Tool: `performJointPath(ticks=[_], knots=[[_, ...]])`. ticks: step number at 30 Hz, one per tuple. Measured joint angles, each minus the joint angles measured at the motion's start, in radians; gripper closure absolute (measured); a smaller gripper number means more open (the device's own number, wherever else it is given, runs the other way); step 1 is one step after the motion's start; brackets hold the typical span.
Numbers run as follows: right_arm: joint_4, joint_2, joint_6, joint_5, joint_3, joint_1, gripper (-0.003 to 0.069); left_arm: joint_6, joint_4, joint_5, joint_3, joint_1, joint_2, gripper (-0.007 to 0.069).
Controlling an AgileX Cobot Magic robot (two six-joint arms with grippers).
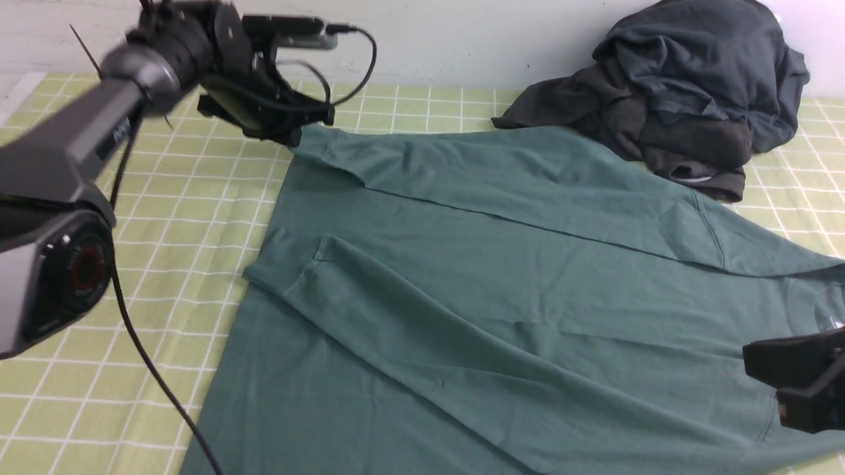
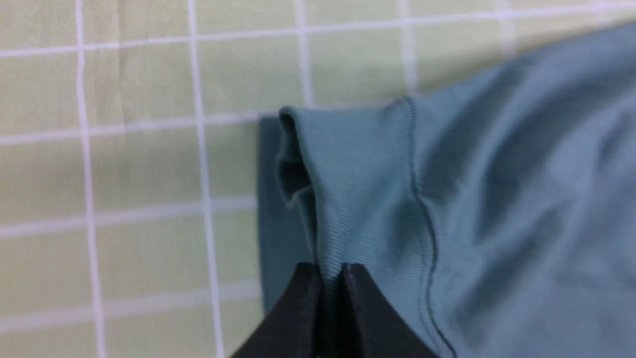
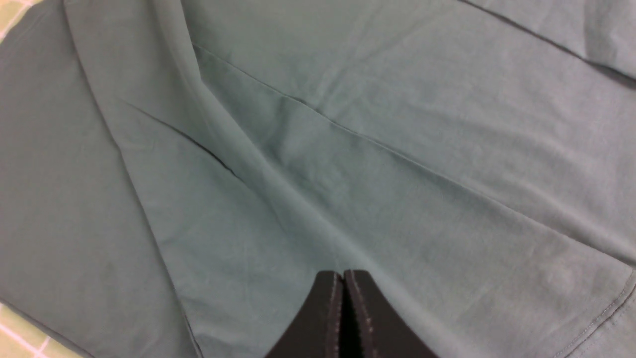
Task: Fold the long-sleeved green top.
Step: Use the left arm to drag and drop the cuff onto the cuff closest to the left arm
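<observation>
The green long-sleeved top (image 1: 505, 282) lies spread over the checked table, both sleeves folded across its body. My left gripper (image 1: 296, 131) is at the far left end of the upper sleeve, shut on the ribbed cuff (image 2: 348, 199). In the left wrist view that cuff is pinched between the black jaws of the left gripper (image 2: 329, 271) and puckers upward. My right gripper (image 1: 755, 358) hovers at the right edge over the top's shoulder area, shut with nothing between its jaws. From the right wrist camera, the right gripper (image 3: 343, 276) sits above smooth green cloth (image 3: 348, 149).
A heap of dark charcoal and brown-black garments (image 1: 687, 92) sits at the back right against the wall, touching the top's far edge. The yellow-green checked tablecloth (image 1: 184, 208) shows to the left. The left arm's cable (image 1: 151, 368) trails across the near left.
</observation>
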Motion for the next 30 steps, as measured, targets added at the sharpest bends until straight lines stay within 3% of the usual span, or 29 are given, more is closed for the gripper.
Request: performJointPath(ticks=[4, 10, 16, 23, 25, 30], knots=[[0.027, 0.000, 0.000, -0.001, 0.000, 0.000, 0.0669, 0.022, 0.020, 0.181, 0.007, -0.012, -0.108, 0.0604], [0.046, 0.000, -0.001, -0.001, 0.000, 0.000, 0.0669, 0.038, 0.073, 0.208, 0.238, -0.021, -0.265, 0.0604], [0.053, 0.000, -0.002, -0.001, 0.000, 0.000, 0.0669, 0.043, 0.092, 0.208, 0.640, -0.041, -0.452, 0.0604], [0.086, 0.000, -0.002, 0.025, 0.000, 0.000, 0.0669, 0.046, 0.108, 0.206, 0.834, -0.043, -0.499, 0.0585], [0.090, 0.000, -0.002, 0.039, 0.000, 0.000, 0.0669, 0.046, 0.108, 0.203, 0.846, -0.043, -0.499, 0.0559], [0.090, 0.000, -0.002, 0.092, 0.000, 0.000, 0.0669, 0.048, 0.108, 0.196, 0.880, -0.057, -0.578, 0.0373]])
